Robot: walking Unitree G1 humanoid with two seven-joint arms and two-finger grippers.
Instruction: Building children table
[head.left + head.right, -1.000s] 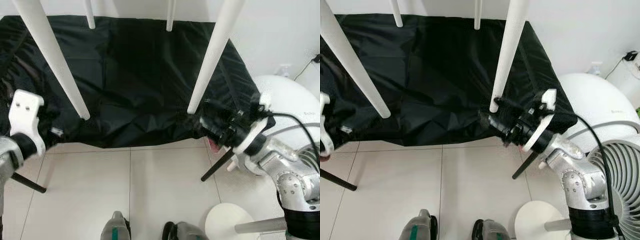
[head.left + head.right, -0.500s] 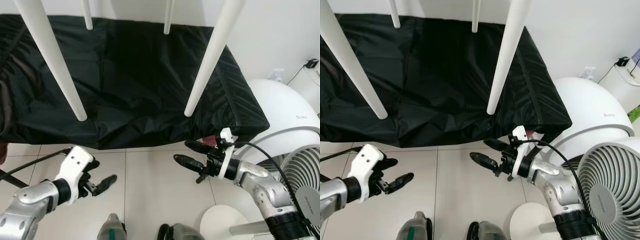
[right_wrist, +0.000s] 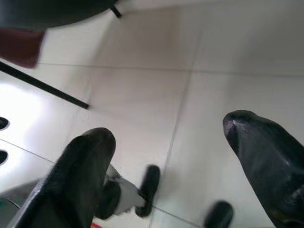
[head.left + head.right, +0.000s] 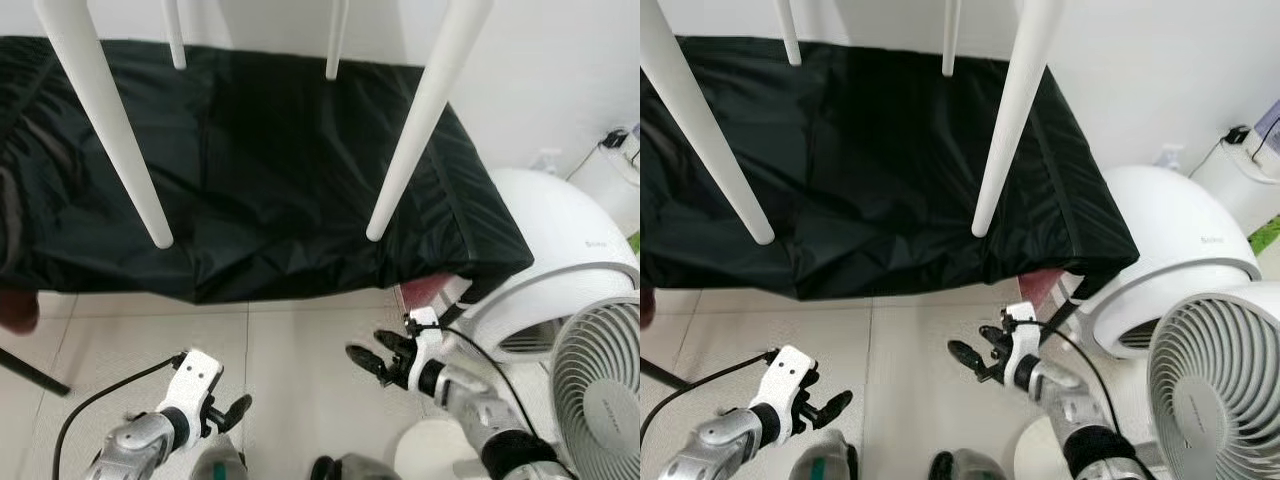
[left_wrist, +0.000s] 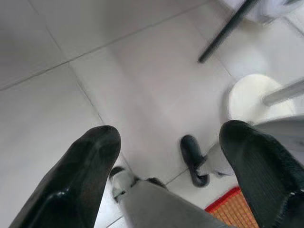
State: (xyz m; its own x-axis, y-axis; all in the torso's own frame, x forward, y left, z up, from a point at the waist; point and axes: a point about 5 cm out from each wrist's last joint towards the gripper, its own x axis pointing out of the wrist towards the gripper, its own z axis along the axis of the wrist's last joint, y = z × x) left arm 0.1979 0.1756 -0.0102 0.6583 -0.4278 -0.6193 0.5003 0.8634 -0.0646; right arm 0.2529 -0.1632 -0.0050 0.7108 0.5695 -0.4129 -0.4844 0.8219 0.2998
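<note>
four white table legs [image 4: 412,130] are sticking up over the black-draped desk [image 4: 260,170] — both grippers, left gripper [image 4: 228,412] and right gripper [image 4: 372,355], are hanging low over the tiled floor [image 4: 300,350], fingers spread, grasping nothing.

Ahead of my fingers [image 4: 965,354] a black cloth [image 4: 260,170] covers the tabletop [image 4: 470,235], draping over its near edge. Four white legs [image 4: 415,120] stand up from it. Below my fingers lies pale tiled floor [image 4: 300,350].
</note>
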